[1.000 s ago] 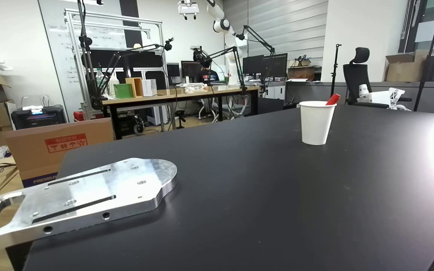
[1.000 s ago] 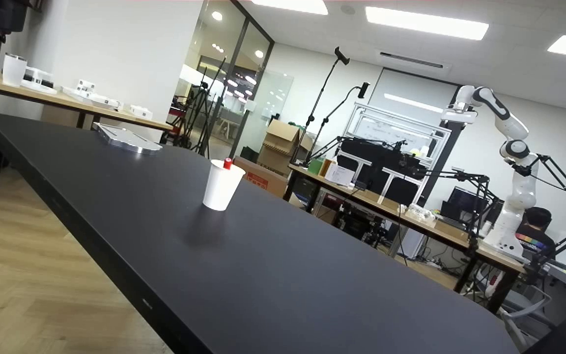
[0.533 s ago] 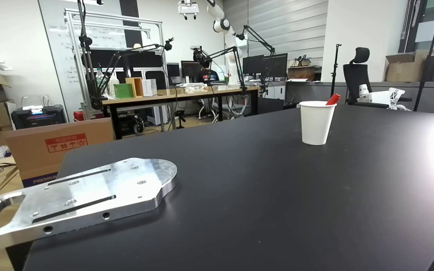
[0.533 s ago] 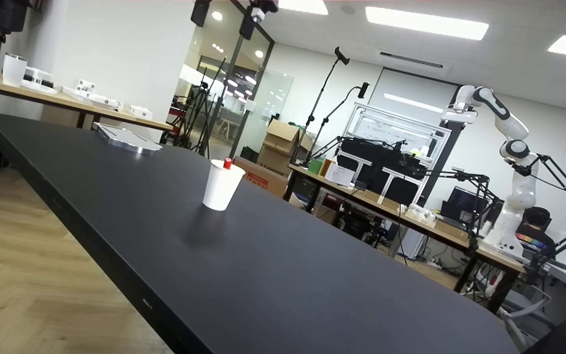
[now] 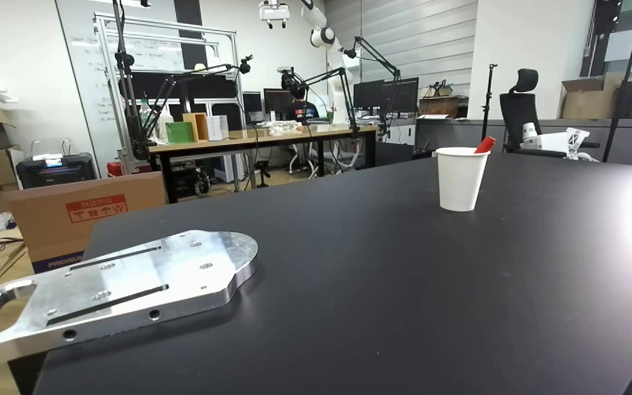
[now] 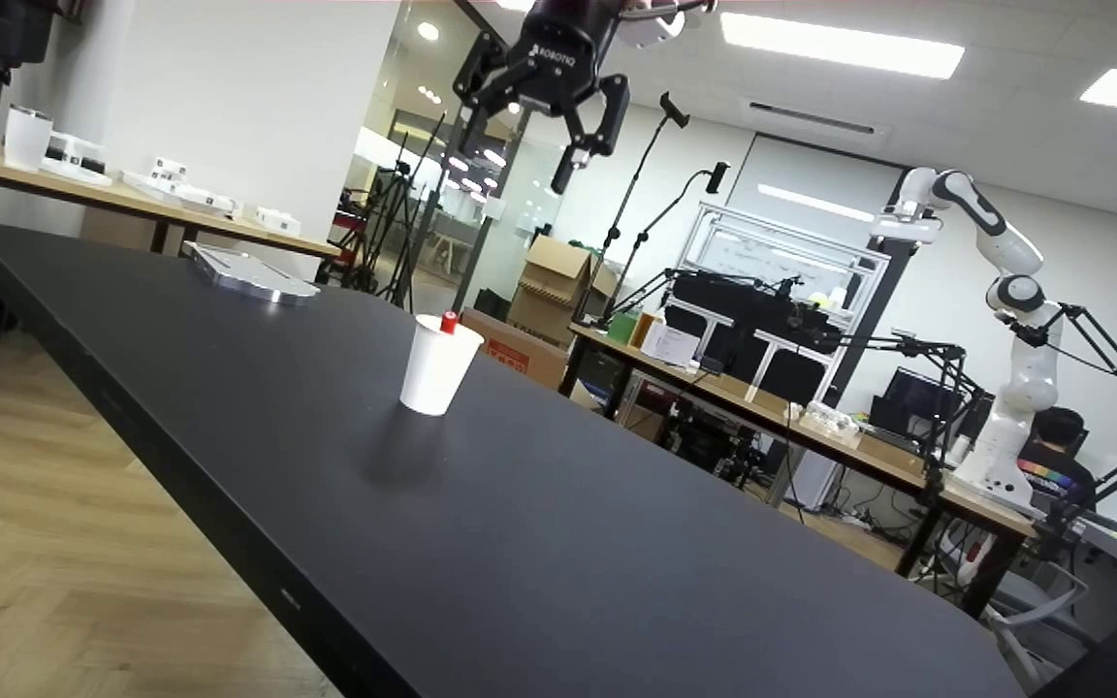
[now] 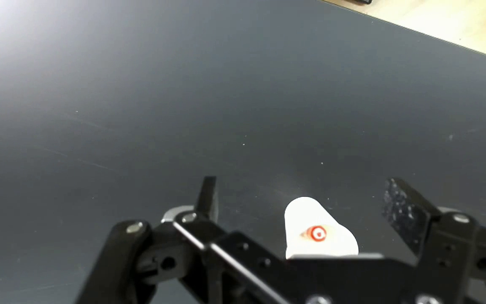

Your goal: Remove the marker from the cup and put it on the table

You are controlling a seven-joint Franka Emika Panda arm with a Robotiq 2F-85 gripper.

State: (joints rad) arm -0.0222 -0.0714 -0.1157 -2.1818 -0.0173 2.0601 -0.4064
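Marker: in the cup, tilted; in an exterior view we see its bright red end leaning out past the rim, while the rest is hidden inside.
Red end: both exterior views show us a short, blunt red tip; in the wrist view we look almost straight onto it, a red ring with a pale middle and an orange tint on the white beside it.
Cup: plain white, tapered, wider at the rim, standing upright on the table; in the wrist view we find it washed out.
Table: smooth matte black, with small pale specks and faint scratches in the wrist view.
Gripper: in an exterior view we see it above the table, well apart from cup and marker; in the wrist view its body covers part of the cup.
Fingers: spread wide, the cup showing between and beyond them in the wrist view.
Metal plate: silvery, slotted, lying on the table.
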